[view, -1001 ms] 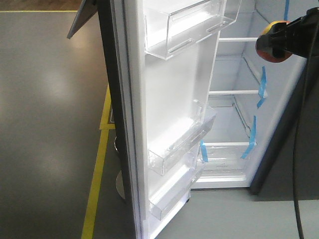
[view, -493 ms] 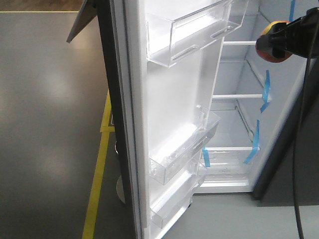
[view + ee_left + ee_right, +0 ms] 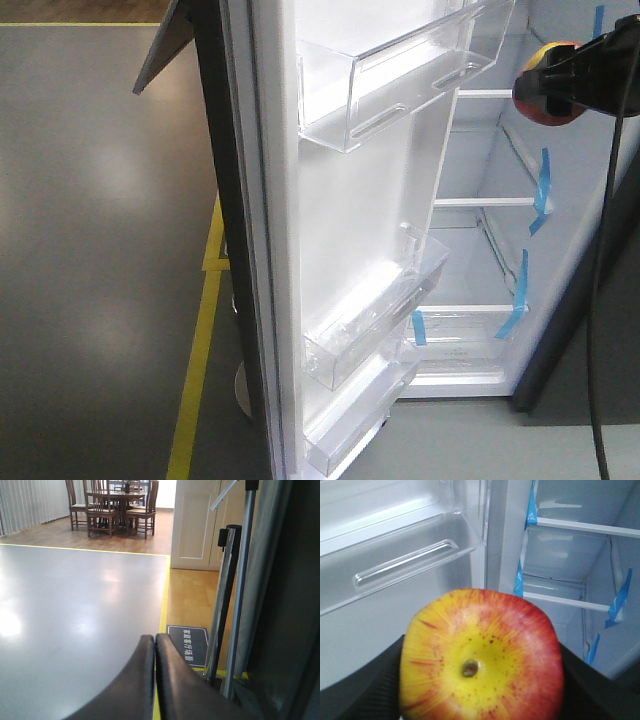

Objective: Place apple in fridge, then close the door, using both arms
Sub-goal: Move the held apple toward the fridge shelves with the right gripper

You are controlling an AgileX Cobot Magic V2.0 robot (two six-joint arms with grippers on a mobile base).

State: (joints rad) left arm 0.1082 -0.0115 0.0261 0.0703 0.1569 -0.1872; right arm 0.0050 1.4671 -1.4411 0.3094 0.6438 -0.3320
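Right tool (image 3: 556,78) was clamped on the apple (image 3: 480,655) just in front of the open fridge (image 3: 480,260), level with its upper shelf (image 3: 485,94), left tool (image 3: 154,645) pinched together on nothing, so I'd call it mid-placing, with a reach in over that shelf needed next.

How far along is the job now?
Done: the door stands open and the right gripper holds the apple. In hand: the apple hangs before the fridge shelves. Left: set it inside, then shut the door. The left gripper is shut, empty.

The fridge (image 3: 480,150) glows washed-out white, and glare patches sheen the grey floor (image 3: 110,180).
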